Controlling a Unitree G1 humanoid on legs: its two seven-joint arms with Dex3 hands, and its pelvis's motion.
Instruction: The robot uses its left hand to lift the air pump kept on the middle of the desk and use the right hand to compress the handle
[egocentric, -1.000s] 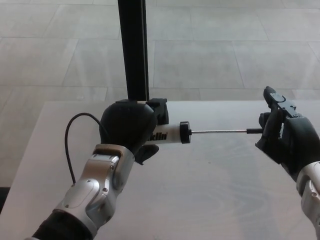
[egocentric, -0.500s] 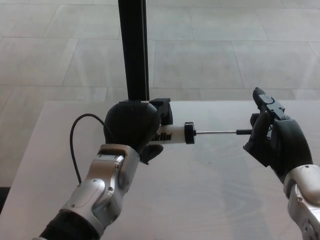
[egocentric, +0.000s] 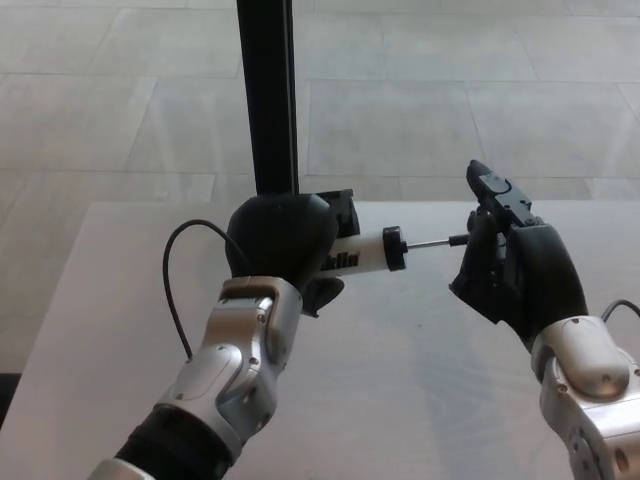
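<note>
Pump (egocentric: 362, 258): light, rigid, slim rod; left hand (egocentric: 282, 243) clamped round barrel, right hand (egocentric: 515, 272) apparently closed on handle, best pushed straight.

The only lettering stands on the white barrel of the air pump (egocentric: 360, 255), in bold black letters just at 3 o'clock of the left hand (egocentric: 282, 240) that wraps it. Only the ending "klin" can be read. The start of the word is hidden under the hand's fingers.
</note>
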